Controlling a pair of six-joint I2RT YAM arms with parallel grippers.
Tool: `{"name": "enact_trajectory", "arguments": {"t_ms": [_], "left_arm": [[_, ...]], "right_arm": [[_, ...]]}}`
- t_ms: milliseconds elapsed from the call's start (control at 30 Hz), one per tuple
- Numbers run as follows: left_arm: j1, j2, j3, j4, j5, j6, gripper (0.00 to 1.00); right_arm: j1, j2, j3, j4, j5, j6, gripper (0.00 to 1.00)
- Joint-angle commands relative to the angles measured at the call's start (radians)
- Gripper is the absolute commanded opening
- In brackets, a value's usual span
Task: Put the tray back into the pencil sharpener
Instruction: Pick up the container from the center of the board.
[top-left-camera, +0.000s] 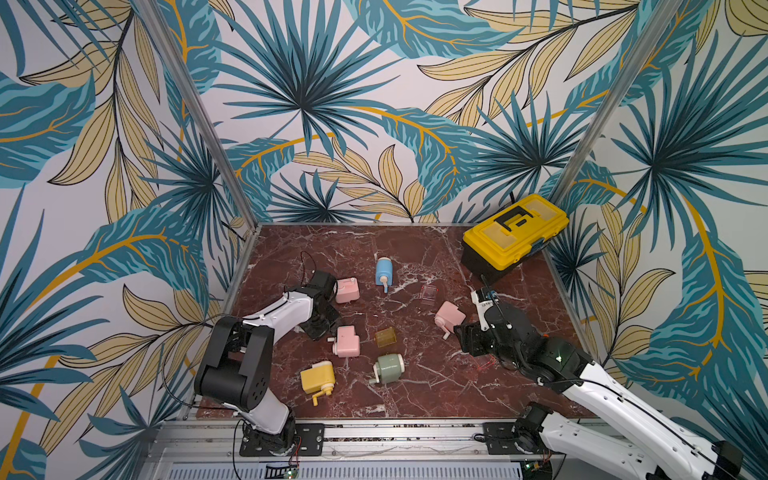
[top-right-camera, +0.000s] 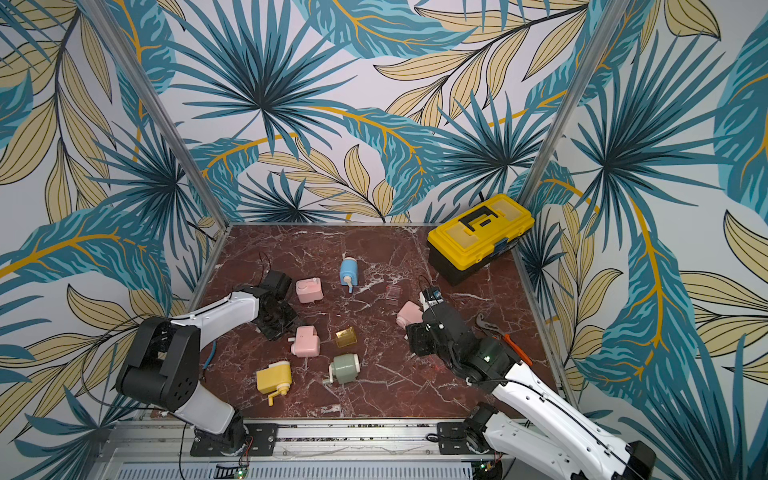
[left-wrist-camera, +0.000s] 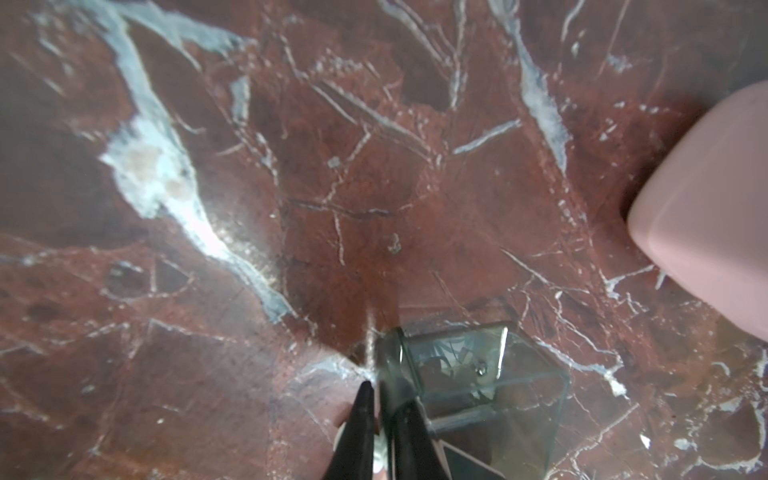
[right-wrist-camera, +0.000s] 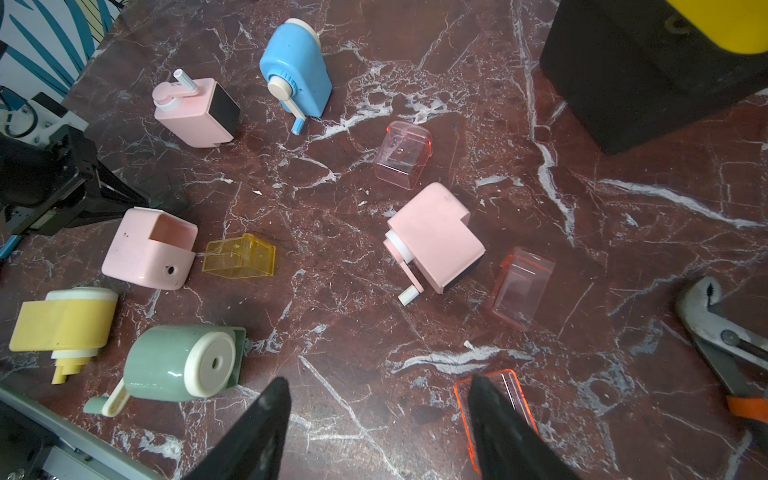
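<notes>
Nearest the front of the red marble surface (top-left-camera: 415, 386), the rounded sage-green crank sharpener (right-wrist-camera: 178, 365) and the yellow box-shaped sharpener (right-wrist-camera: 62, 320) are lying loose, and a low swing of the left arm could be knocking either one. Just beyond them, the left gripper (left-wrist-camera: 377, 390) is pinching one thin wall of the smoky clear plastic tray (left-wrist-camera: 490, 386). Its fingers are pressed together on that wall while the tray appears to be resting on the surface, near the pale pink sharpener with the open cavity (right-wrist-camera: 145, 249). That pinch is looking risky. Held by one wall, the tray is likely to be pivoting or slipping once lifted, and a tilted tray would be jamming at the cavity mouth. The left wrist view is showing this pinch plainly, while both top views are hiding it behind the arm. The right gripper (right-wrist-camera: 378, 384) is hovering spread and holding nothing, with one finger overlapping an orange-tinted clear tray (right-wrist-camera: 514, 395), which it could be scraping if lowered. The right wrist view alone is showing that tray clearly. Farthest back, the blue crank sharpener (top-left-camera: 384, 270) and the yellow-lidded black toolbox (top-left-camera: 515, 237) are sitting, the sharpener well apart from both arms but the toolbox close to the right arm's wrist.
</notes>
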Motion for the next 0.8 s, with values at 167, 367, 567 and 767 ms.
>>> {"name": "enact_trajectory", "arguments": {"t_ms": [167, 367, 567, 767], "left_arm": [[0.006, -0.043, -0.018, 0.008, -0.048, 0.038, 0.04], [0.005, -0.157, -0.022, 0.004, -0.030, 0.066, 0.00], [-0.093, -0.287, 0.012, -0.030, -0.021, 0.088, 0.00], [-0.288, -0.284, 0.116, -0.083, -0.085, 0.098, 0.00]], "right_arm": [[0.001, -0.001, 0.003, 0.015, -0.009, -0.018, 0.70], [0.001, 0.000, 0.011, 0.020, -0.005, -0.008, 0.70], [0.001, 0.002, 0.018, 0.036, 0.008, 0.030, 0.69], [0.001, 0.022, 0.032, 0.013, 0.034, 0.079, 0.68]]}}
